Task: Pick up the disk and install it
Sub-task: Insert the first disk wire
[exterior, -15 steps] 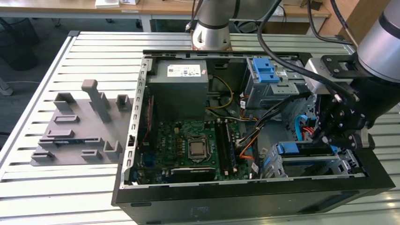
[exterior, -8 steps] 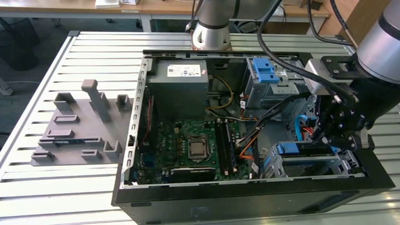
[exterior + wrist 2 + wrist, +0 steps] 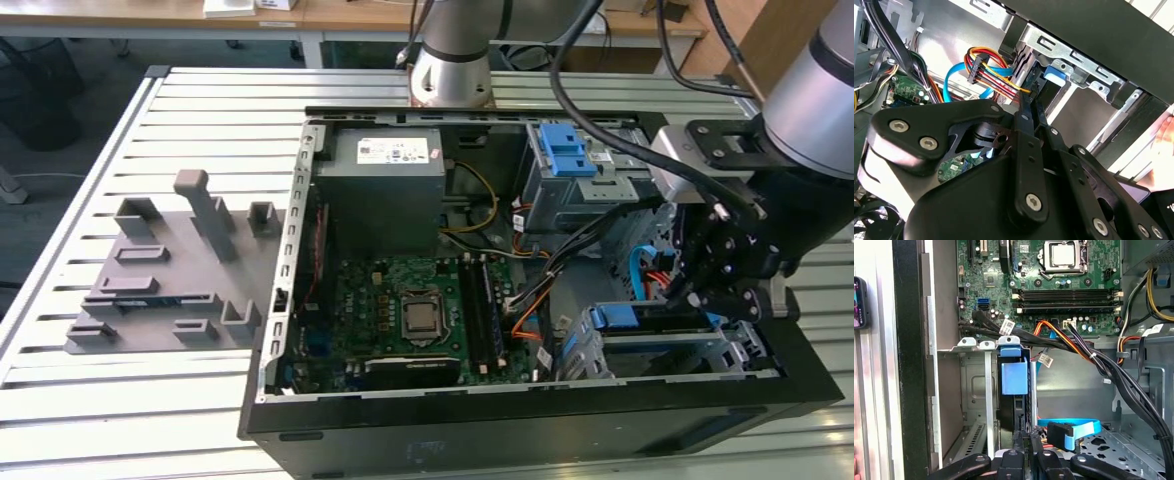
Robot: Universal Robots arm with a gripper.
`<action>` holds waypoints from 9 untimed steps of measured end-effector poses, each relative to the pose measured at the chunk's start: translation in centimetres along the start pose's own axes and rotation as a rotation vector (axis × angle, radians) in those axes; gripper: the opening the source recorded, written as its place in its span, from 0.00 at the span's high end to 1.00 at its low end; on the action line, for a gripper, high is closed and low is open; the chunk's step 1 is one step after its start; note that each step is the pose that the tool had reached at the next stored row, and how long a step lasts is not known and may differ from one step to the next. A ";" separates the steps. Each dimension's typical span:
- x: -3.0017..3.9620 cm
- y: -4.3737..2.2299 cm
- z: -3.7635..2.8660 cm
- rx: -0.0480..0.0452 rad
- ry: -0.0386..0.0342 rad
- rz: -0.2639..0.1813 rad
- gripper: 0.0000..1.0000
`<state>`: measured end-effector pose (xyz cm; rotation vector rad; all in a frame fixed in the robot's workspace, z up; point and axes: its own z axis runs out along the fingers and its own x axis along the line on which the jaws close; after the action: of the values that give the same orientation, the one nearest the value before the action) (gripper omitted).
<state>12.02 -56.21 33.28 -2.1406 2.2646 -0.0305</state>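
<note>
Blue plastic frames the disk (image 3: 1014, 377), which stands on edge in a metal drive cage (image 3: 974, 390) at a corner of the open computer case (image 3: 287, 300). In the first wrist view the gripper (image 3: 1026, 452) sits directly over the disk's near end, its black fingers (image 3: 1019, 437) drawn narrow, just beside or touching that edge; a firm hold cannot be confirmed. In the exterior view the arm (image 3: 814, 100) reaches down into the case at the exterior view's right, wrist pointing downward.
</note>
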 end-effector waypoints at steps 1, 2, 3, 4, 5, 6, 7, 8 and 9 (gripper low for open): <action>0.00 -0.03 0.00 -0.0003 0.0000 0.000 0.84; -0.01 -0.05 0.00 -0.0010 0.0000 0.000 0.84; 0.00 -0.05 -0.03 -0.0012 0.0001 0.000 0.84; 0.01 -0.05 -0.07 -0.0013 0.0000 0.000 0.84; 0.01 -0.06 -0.08 -0.0013 -0.0002 0.000 0.84; 0.01 -0.06 -0.09 -0.0013 -0.0001 0.000 0.84; 0.02 -0.06 -0.10 -0.0013 0.0000 0.000 0.84; 0.04 -0.06 -0.11 -0.0014 0.0003 0.000 0.84; 0.08 -0.06 -0.10 -0.0015 0.0001 0.000 0.84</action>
<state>12.07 -56.29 33.38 -2.1412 2.2655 -0.0290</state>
